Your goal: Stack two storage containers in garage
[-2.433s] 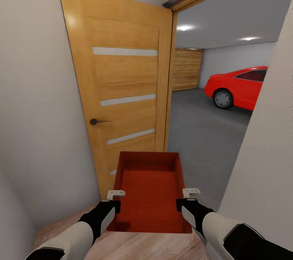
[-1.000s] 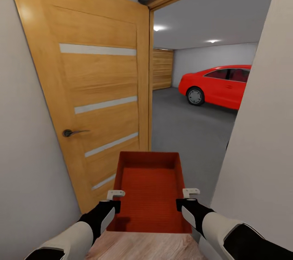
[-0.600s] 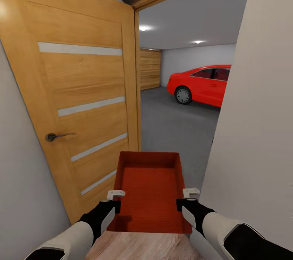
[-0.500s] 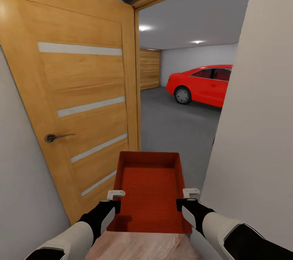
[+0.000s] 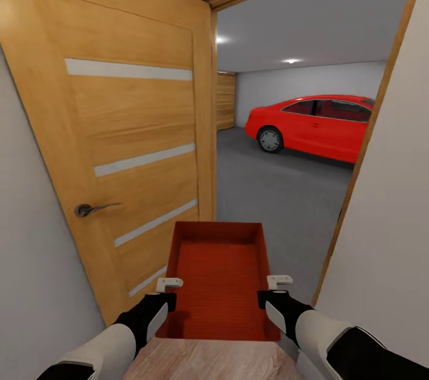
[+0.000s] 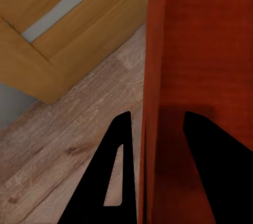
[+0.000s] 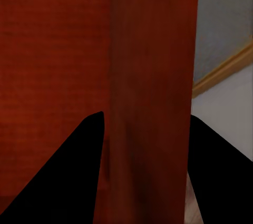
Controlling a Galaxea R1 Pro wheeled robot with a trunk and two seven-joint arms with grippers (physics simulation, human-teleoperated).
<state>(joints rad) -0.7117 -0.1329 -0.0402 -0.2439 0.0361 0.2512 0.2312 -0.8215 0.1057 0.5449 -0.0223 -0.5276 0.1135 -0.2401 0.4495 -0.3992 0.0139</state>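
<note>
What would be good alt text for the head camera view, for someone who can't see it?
Two robot hands, left hand and right hand, grip the long sides of an empty orange-red storage container, carried at an open wooden door. Through the doorway lies a garage with a grey floor and a red car.

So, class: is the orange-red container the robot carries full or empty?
Empty. The head view looks straight into the storage container and shows only its bare ribbed bottom and inner walls, with nothing lying inside.
</note>
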